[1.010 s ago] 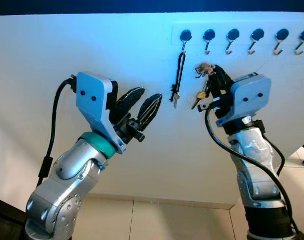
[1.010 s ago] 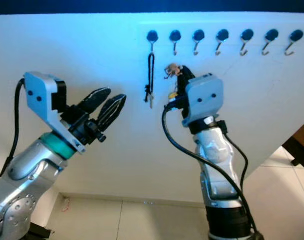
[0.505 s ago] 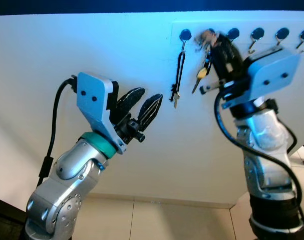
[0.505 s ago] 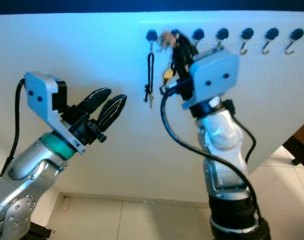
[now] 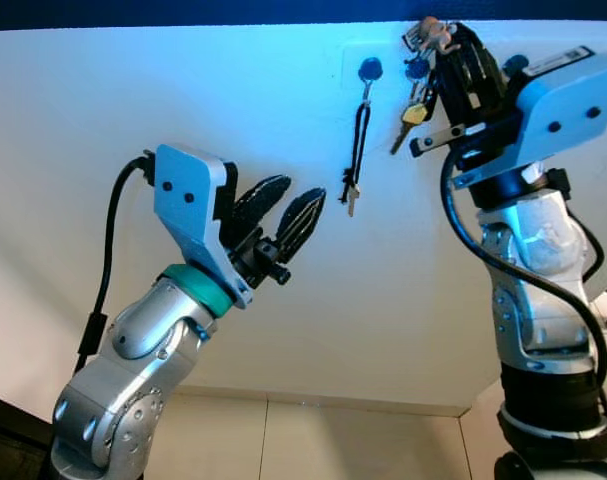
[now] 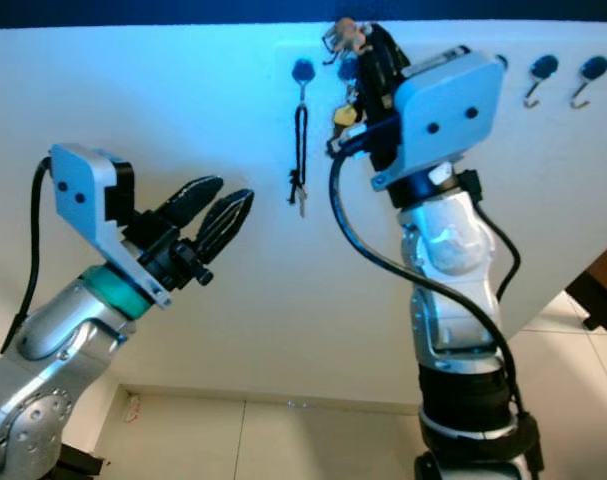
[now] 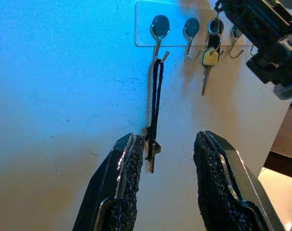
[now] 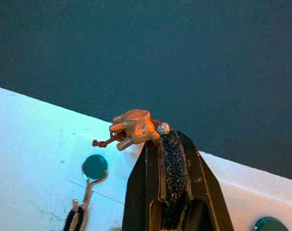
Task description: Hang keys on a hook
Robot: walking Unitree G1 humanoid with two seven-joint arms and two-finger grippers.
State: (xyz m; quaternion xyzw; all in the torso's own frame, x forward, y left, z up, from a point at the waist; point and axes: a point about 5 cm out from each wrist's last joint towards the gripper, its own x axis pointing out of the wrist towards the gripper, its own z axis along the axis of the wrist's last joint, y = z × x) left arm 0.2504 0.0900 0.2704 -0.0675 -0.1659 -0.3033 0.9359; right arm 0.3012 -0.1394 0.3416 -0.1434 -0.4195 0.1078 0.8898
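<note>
The white wall is carrying a row of hooks, the first already holding a black cord with a key. The right gripper is holding the keys up at the rack, fingers pressed together on the ring by its tan charm, so the hanging seems unfinished, release still to come. The left gripper is waiting lower down, fingers spread and empty.

a white wall with a dark blue band above meets pale floor tiles.
</note>
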